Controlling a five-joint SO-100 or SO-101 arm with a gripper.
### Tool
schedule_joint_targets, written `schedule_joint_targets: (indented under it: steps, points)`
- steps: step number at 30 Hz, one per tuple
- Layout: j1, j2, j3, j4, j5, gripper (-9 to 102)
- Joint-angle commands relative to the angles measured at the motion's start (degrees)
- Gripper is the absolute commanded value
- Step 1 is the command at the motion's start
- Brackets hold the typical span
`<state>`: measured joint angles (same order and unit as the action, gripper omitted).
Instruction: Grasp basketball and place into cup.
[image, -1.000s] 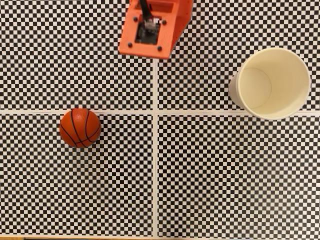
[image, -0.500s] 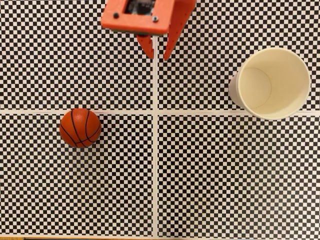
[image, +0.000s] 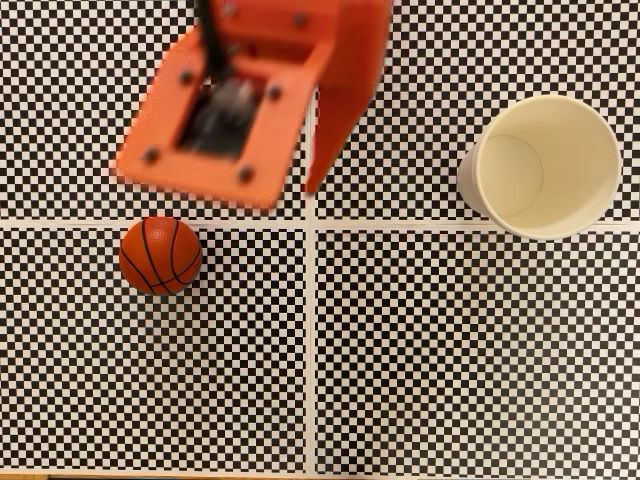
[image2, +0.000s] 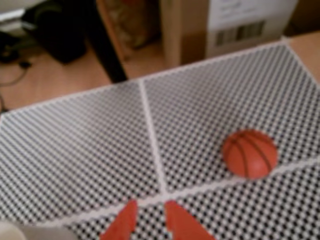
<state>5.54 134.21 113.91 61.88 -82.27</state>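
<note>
The basketball (image: 160, 255) is a small orange ball with black seams, resting on the checkered mat left of centre in the fixed view. In the wrist view the basketball (image2: 249, 153) lies to the right, ahead of the fingertips. The cream-white cup (image: 545, 165) stands upright and empty at the right; its pale rim (image2: 20, 232) peeks in at the wrist view's bottom-left corner. My orange gripper (image: 293, 191) is blurred, hanging above and to the right of the ball, apart from it. The gripper (image2: 151, 202) is slightly open with nothing between its fingers.
White tape lines (image: 312, 300) cross the black-and-white checkered mat. Beyond the mat's far edge in the wrist view stand a cardboard box (image2: 240, 25) and a dark leg (image2: 107, 50) on a wooden floor.
The gripper has swung from the top centre down and leftward toward the ball, looks larger and blurred, and its fingers now show. Ball and cup have not moved.
</note>
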Motion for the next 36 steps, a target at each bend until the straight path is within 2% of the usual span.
schedule_joint_targets:
  steps: [1, 15, 20, 36]
  points:
    - [1.23, -5.54, -6.77, -0.79, -0.53, 0]
    - [9.93, -31.55, -23.73, 0.18, -5.54, 0]
    - [13.97, -39.90, -29.79, 3.96, -8.96, 0]
    - [18.19, -49.83, -37.35, 5.62, -10.90, 0]
